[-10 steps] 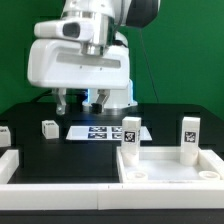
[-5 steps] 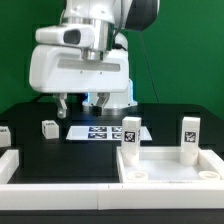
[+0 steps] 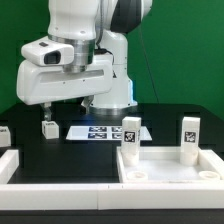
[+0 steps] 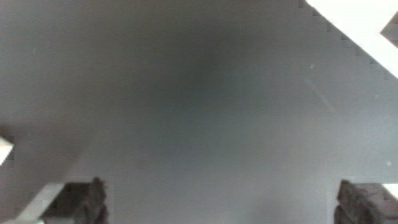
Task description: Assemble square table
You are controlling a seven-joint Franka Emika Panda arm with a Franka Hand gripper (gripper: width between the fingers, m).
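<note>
Tabletop [image 3: 165, 160]: rigid white plastic, likely light; bench front edge, exterior view's right; two legs [image 3: 131, 130] upright on it. Loose leg [image 3: 48, 128], toward exterior view's left edge: smooth, chunky; pinch across flats. Gripper [image 3: 47, 108]: apart, empty.

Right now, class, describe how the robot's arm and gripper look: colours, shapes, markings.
The arm is glossy white with rounded shells and a black joint section. The gripper has a boxy white body and two dark fingers. Small dark markings show on the white casing.
</note>
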